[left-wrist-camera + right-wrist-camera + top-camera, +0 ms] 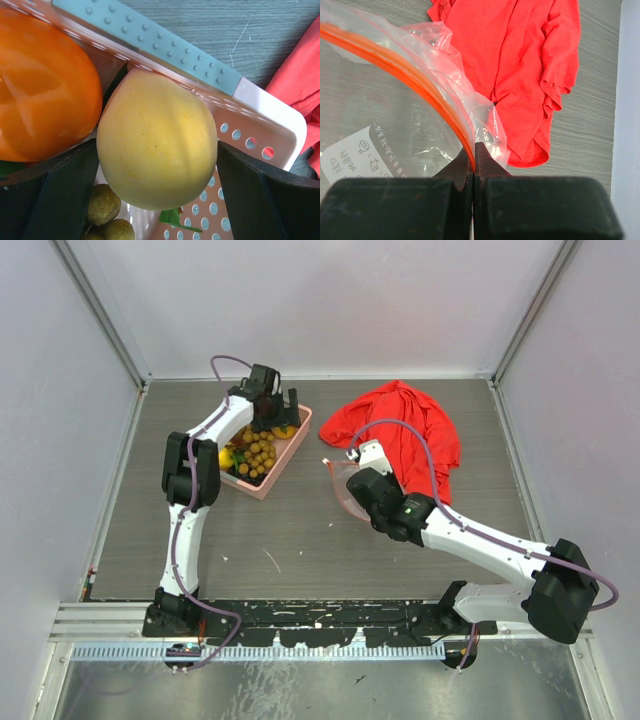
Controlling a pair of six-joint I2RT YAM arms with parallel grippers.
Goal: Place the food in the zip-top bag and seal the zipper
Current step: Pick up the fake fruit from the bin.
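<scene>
The pink basket [297, 443] holds the bunch of golden-brown berries [258, 455], a yellow-orange fruit [226, 457] and an orange [284, 431]. In the left wrist view my left gripper [157, 144] is low in the basket [260, 115], its fingers touching both sides of a yellow-orange round fruit [155, 115]. The orange [40, 90] lies to its left and the berries [105, 205] below. My right gripper [474, 146] is shut on the zipper [420, 82] of the clear zip-top bag [385, 115]. The bag [345, 495] hangs over mid-table from that gripper [352, 462].
A crumpled red cloth [405, 425] lies at the back right, just behind the bag, and also shows in the right wrist view [510, 55]. A light blue dotted strip [150, 45] runs along the basket's rim. White walls enclose the table.
</scene>
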